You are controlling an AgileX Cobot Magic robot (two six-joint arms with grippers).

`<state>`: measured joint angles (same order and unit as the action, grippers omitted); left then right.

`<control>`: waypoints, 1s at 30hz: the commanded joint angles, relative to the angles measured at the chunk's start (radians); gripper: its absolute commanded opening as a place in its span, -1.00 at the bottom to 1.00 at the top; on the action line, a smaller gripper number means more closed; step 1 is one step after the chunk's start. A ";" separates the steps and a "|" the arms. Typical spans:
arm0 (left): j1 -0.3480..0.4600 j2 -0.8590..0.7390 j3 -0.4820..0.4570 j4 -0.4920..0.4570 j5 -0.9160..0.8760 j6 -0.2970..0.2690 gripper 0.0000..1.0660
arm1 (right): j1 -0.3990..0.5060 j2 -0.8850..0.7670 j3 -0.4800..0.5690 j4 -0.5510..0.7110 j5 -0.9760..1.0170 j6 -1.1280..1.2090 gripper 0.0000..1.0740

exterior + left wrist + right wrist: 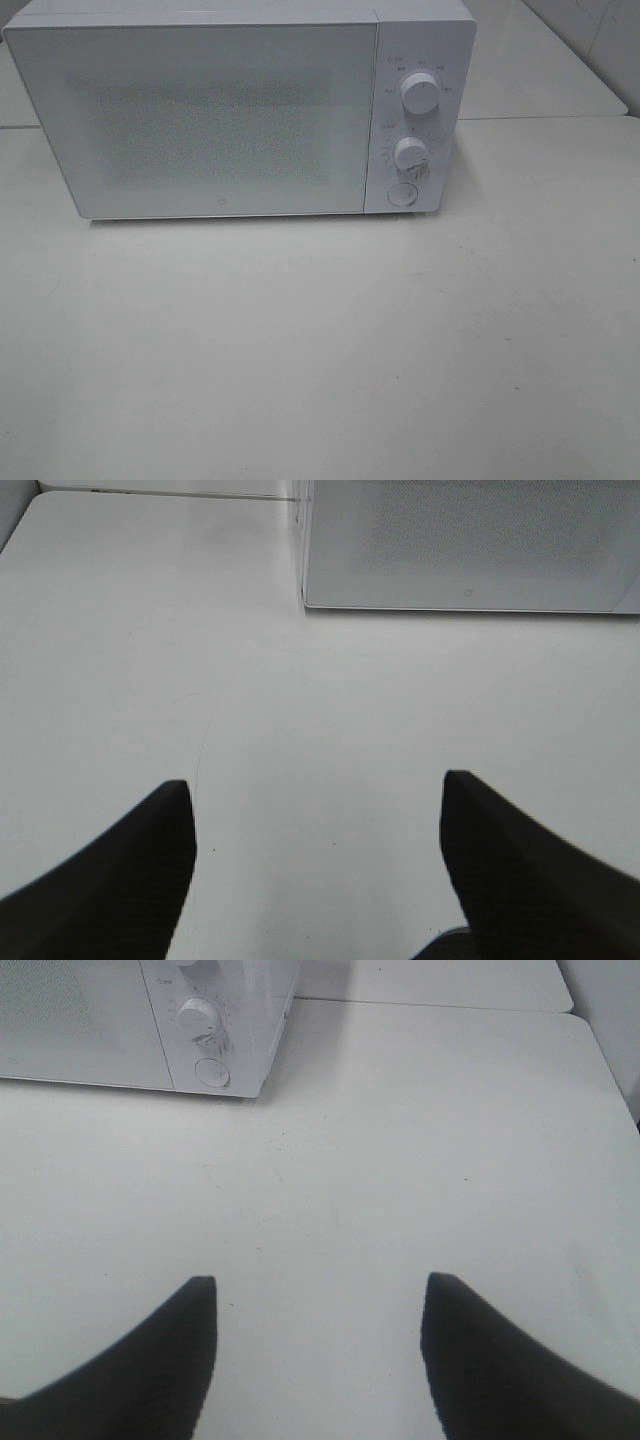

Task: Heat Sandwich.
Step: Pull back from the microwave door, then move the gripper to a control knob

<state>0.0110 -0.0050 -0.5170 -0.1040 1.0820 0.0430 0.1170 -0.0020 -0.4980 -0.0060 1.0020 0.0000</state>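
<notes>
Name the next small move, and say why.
Probably bring the right gripper to the round button low on the microwave, likely the door release: the door is shut, this gripper hangs open and empty over the table, and the button lies on its side.

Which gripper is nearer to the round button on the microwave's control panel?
Right. The right gripper, open, sits over the table with the round button ahead in its view. The left gripper, also open, faces the opposite corner of the door, away from the button.
</notes>
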 commanded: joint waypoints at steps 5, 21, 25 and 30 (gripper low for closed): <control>-0.005 -0.020 0.001 -0.001 -0.013 0.001 0.24 | -0.006 -0.029 0.002 -0.004 -0.005 0.006 0.12; -0.005 -0.020 0.001 -0.001 -0.013 0.001 0.24 | -0.006 -0.029 0.002 -0.004 -0.005 0.006 0.12; -0.005 -0.020 0.001 -0.001 -0.013 0.001 0.24 | -0.006 -0.029 0.001 -0.004 -0.008 0.000 0.12; -0.005 -0.020 0.001 -0.001 -0.013 0.001 0.24 | -0.006 -0.004 -0.024 -0.004 -0.082 -0.017 0.12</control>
<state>0.0110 -0.0050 -0.5170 -0.1040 1.0820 0.0430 0.1170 0.0010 -0.5110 -0.0060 0.9370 -0.0070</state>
